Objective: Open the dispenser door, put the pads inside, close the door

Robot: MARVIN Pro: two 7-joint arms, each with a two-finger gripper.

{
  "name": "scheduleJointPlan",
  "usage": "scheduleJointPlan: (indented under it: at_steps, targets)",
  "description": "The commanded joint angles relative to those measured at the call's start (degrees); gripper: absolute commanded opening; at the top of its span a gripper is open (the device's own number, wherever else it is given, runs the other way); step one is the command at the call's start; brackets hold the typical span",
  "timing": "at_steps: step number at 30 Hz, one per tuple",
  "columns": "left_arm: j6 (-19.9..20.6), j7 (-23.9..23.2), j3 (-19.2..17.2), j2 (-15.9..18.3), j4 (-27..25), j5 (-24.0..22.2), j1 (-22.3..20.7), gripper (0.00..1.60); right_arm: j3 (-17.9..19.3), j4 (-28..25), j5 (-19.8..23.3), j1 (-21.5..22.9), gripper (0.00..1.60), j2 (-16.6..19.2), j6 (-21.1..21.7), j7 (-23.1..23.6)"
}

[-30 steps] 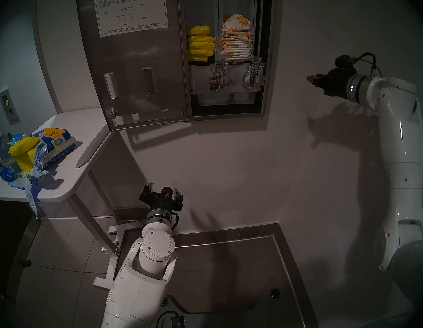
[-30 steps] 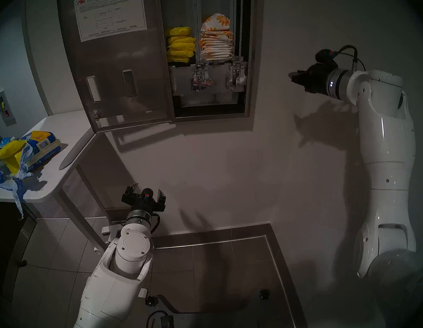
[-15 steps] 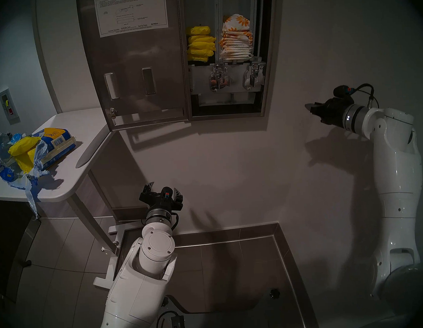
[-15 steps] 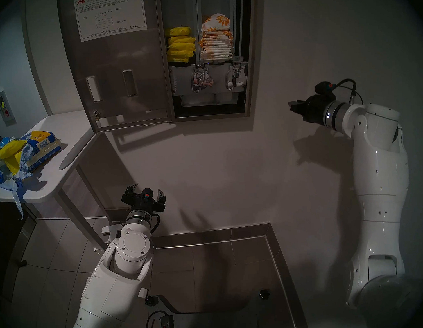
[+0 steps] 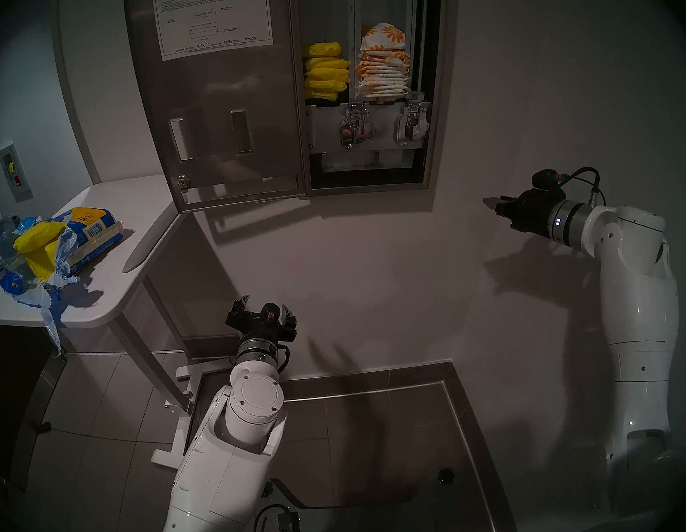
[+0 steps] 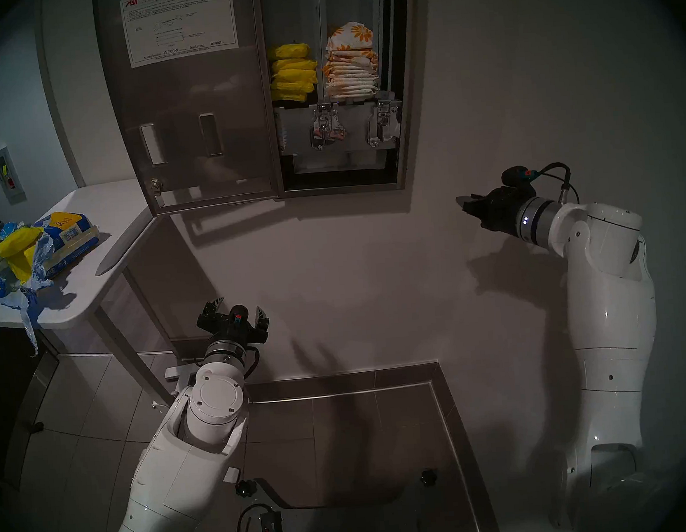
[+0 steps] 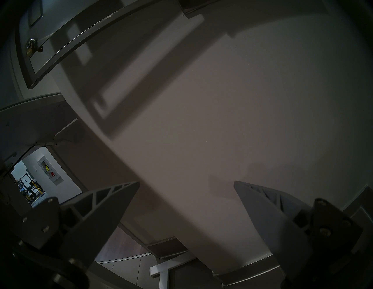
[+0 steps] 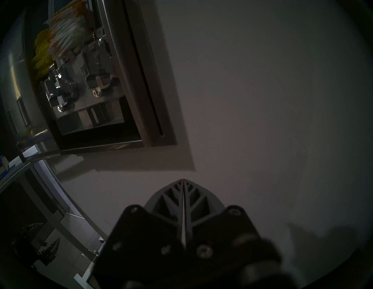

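Note:
The dispenser door (image 5: 220, 106) (image 6: 192, 108) stands swung open to the left, its back with the white instruction sheet facing me. Several yellow pads (image 5: 324, 72) (image 6: 292, 73) are stacked in the cabinet's left column, and they also show dimly in the right wrist view (image 8: 41, 58). More yellow pads (image 5: 37, 240) (image 6: 16, 246) lie in the torn pack on the table. My left gripper (image 5: 265, 301) (image 6: 240, 304) (image 7: 186, 182) hangs open and empty, low by the wall under the door. My right gripper (image 5: 486, 200) (image 6: 459, 199) (image 8: 183, 179) is shut on nothing, right of the cabinet and just below its bottom edge.
White packets printed with orange flowers (image 5: 384, 62) fill the right column above two chrome lever mechanisms (image 5: 354, 127). A torn blue-and-yellow pack (image 5: 88, 232) lies on a white table (image 5: 104, 300) at the left, under the door. A steel-edged tiled ledge (image 5: 382, 390) runs below.
My right arm has come down along the wall, its shut gripper dropping from the height of the levers to below the cabinet. The left arm and the door have not moved.

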Motion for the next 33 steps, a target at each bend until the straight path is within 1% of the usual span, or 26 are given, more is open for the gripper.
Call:
scheduleJointPlan:
  at_steps: [1,13,14,15,16,17,31,33]
  targets:
    - [-0.45,0.08,-0.14,-0.02,-2.01,0.12,-1.42,1.6,-0.32,-1.99,0.65,0.24,0.0,-1.15,0.65,0.03]
    - [-0.45,0.09,-0.13,-0.02,-2.0,0.11,-1.42,1.6,-1.24,-2.28,0.23,0.41,0.0,-2.27,1.59,-0.57]
    - [-0.45,0.09,-0.13,-0.02,-2.0,0.11,-1.42,1.6,-1.78,-2.52,-0.38,0.63,0.0,-1.79,2.95,-1.26]
    - [-0.45,0.09,-0.13,-0.02,-1.99,0.11,-1.42,1.6,-1.99,-2.39,-0.44,0.79,0.0,-1.62,3.1,-1.2]
    - [-0.45,0.09,-0.13,-0.02,-1.99,0.1,-1.42,1.6,-1.78,-2.38,-0.49,0.97,0.0,-2.18,3.21,-1.85]
    - [-0.45,0.09,-0.13,-0.02,-1.99,0.1,-1.42,1.6,-1.8,-2.38,-0.47,0.99,0.52,-2.18,3.21,-1.91]
    - [-0.45,0.11,-0.11,0.0,-1.99,0.09,-1.43,1.6,-2.04,-2.55,-0.22,1.03,0.52,-2.23,3.21,-2.9]
    - [-0.98,-0.18,1.05,1.12,-1.78,1.61,-1.83,1.6,-2.06,-2.56,-0.15,1.02,0.52,-2.21,3.21,-2.99]
